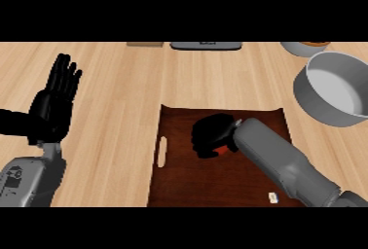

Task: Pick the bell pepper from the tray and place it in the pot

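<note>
One dark brown tray [215, 180] lies on the wooden counter [115, 87], filling the view from the centre down to 6 o'clock, with one pale slot [162, 151] cut through its left rim. One bell pepper [224, 151] sits on the tray near the middle of the view, and only a sliver of red shows beneath the right hand [212, 135]. That hand comes in on its grey forearm from 5 o'clock and bends down over the pepper, fingers curled round it and hiding nearly all of it. The one grey pot [338, 114] stands off the tray at 2 o'clock, well apart from the hand, its pale inside holding nothing that can be seen. The left hand [54, 104] shows at 9 o'clock, to the left of the tray, fingers straight and pointing up, holding nothing, at rest. Along the far edge are three more things, each cut off by the view: one tan block [144, 44] at 11 o'clock, one dark flat object [206, 46] at 12 o'clock, and one grey bowl [296, 48] at 1 o'clock, just above the pot, with something orange in it.
</note>
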Controlling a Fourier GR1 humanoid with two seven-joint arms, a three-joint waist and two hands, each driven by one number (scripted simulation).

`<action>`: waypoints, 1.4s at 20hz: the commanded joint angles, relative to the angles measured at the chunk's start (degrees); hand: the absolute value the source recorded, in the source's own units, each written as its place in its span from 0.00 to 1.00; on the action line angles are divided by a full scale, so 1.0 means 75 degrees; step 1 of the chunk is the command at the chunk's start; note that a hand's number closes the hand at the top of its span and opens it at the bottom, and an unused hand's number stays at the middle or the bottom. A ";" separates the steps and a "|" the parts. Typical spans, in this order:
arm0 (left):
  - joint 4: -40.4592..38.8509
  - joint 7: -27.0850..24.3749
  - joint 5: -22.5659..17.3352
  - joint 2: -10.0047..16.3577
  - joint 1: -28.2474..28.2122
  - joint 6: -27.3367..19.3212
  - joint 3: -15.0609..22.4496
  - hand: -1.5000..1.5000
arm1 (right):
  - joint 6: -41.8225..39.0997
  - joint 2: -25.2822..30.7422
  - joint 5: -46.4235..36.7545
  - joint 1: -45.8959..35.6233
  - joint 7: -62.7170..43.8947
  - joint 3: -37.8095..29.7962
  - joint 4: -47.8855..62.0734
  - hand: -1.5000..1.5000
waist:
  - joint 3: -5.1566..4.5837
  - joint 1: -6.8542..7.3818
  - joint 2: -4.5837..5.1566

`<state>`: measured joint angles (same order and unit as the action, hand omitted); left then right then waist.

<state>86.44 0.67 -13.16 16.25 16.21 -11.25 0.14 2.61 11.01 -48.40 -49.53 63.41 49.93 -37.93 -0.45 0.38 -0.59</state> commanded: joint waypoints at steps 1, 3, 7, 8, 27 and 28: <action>0.0206 0.0047 -0.0042 0.0097 -0.0193 0.0093 -0.0129 0.50 | 0.0367 0.0187 0.0434 0.0462 0.0482 -0.0594 -0.0700 1.00 | 0.0062 -0.0076 0.0050; 0.0073 -0.0040 -0.0096 0.0129 -0.0068 0.0126 -0.0184 0.50 | 0.0144 -0.0372 0.0813 0.0058 -0.2395 -0.1554 0.0339 1.00 | 0.0056 -0.0100 0.0052; 0.0023 0.0014 -0.0034 0.0056 -0.0348 -0.0066 -0.0199 0.50 | 0.0744 0.0004 0.1391 0.0239 -0.5168 -0.2905 0.1221 1.00 | 0.0033 -0.0598 -0.0066; 0.0039 0.0067 -0.0039 0.0116 -0.0217 -0.0072 -0.0246 0.50 | 0.0924 -0.0131 0.1445 0.0167 -0.5855 -0.3088 0.1305 1.00 | 0.0032 -0.0618 -0.0097; 0.0107 0.0293 -0.0114 0.0347 -0.0301 0.0045 -0.0471 0.50 | 0.4782 0.0700 -0.1267 -0.1906 -1.5281 -0.3590 0.0273 1.00 | 0.0042 -0.0594 -0.0173; 0.0214 0.0004 0.0019 -0.0022 -0.0652 -0.0107 -0.0232 0.50 | 0.4690 0.0811 -0.1410 -0.1752 -1.5577 -0.3557 0.0032 1.00 | 0.0042 -0.0586 -0.0178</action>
<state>87.48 1.64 -13.38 17.40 12.97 -11.61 -2.20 37.53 13.93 -54.76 -62.98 -43.82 22.53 -33.19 -0.20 -3.67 -1.94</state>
